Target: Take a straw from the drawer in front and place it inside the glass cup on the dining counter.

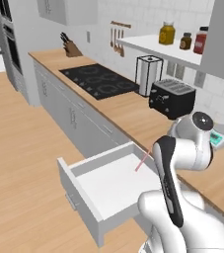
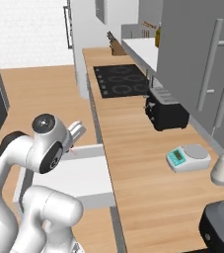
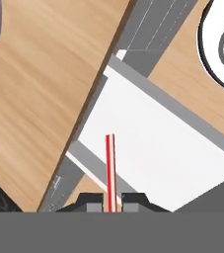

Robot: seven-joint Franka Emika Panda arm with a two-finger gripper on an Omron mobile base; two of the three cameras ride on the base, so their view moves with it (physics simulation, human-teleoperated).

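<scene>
The drawer (image 1: 99,159) stands pulled open below the wall counter, its white inside bare (image 3: 158,143). My gripper (image 3: 111,201) hangs above it, shut on the straw (image 3: 110,165). The straw is a thin red stick that runs straight out from between the fingertips (image 3: 91,200). In the left base view the straw (image 1: 143,160) slants over the drawer's back right corner, and my own arm hides the hand that holds it. The glass cup is out of view; another counter shows at the left edge of the right base view.
The wood counter along the tiled wall (image 1: 128,116) carries a black cooktop (image 1: 101,81), a paper-towel holder (image 1: 148,74), a black toaster (image 1: 171,98) and a kitchen scale (image 2: 187,157). A shelf with jars (image 1: 182,42) hangs above. Open wood floor (image 1: 19,163) lies left of the drawer.
</scene>
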